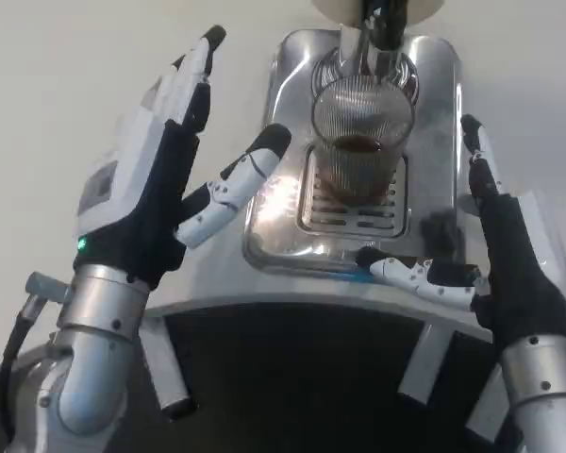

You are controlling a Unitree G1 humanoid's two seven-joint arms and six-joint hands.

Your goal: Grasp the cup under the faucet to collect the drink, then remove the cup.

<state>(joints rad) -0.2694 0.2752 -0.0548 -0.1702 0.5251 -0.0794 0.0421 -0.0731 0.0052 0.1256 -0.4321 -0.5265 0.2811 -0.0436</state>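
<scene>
The ribbed glass cup (360, 142) under the faucet (375, 33) looks fragile and slippery, partly filled with dark drink, so I would take it around the middle wall, while the left robot hand (165, 179) and right robot hand (495, 241) are both spread and hold nothing

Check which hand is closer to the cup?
The left hand: its thumb tip nearly reaches the cup on the tray. The right hand sits farther off.

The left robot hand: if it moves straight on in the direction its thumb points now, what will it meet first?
Probably the cup standing on the metal drip tray under the faucet. The left robot hand is open, its thumb aimed toward the cup's side with a gap between them. Depth is unclear, so it may pass in front.
</scene>
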